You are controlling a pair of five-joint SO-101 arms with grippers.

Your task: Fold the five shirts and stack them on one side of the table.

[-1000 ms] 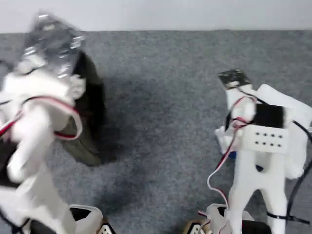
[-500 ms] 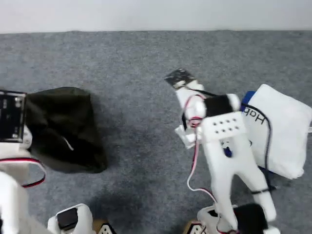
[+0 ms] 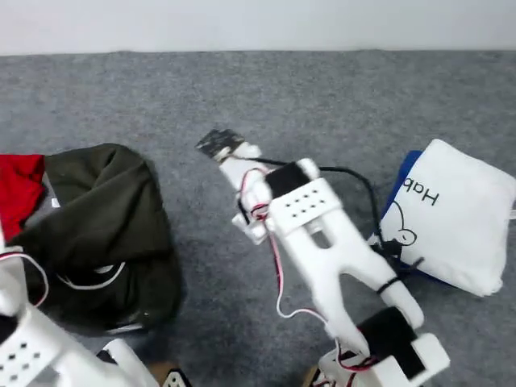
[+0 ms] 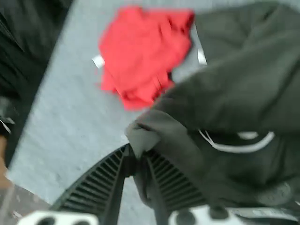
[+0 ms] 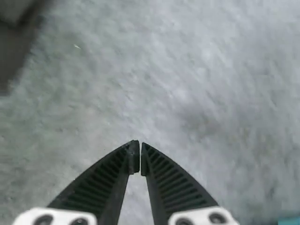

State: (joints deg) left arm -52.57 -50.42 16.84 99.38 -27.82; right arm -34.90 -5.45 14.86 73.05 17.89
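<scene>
A dark olive shirt (image 3: 105, 226) lies crumpled at the table's left, with a red shirt (image 3: 19, 187) beside it at the far left edge. In the left wrist view my left gripper (image 4: 138, 158) is shut on a fold of the dark shirt (image 4: 234, 103), and the red shirt (image 4: 140, 56) lies just beyond. A folded white shirt (image 3: 455, 218) rests on a blue one (image 3: 403, 179) at the right. My right gripper (image 5: 136, 158) hangs shut and empty over bare grey carpet; its arm (image 3: 302, 214) stretches over the table's middle.
The grey carpet table top (image 3: 322, 105) runs back to a white wall. The left arm's white body (image 3: 32, 347) sits at the near left corner. The right arm's base (image 3: 395, 347) and cables stand at the near edge.
The right arm has swung left from the white stack to the table's middle. The left arm has drawn back to the near left, pulling the dark shirt with it and uncovering the red shirt.
</scene>
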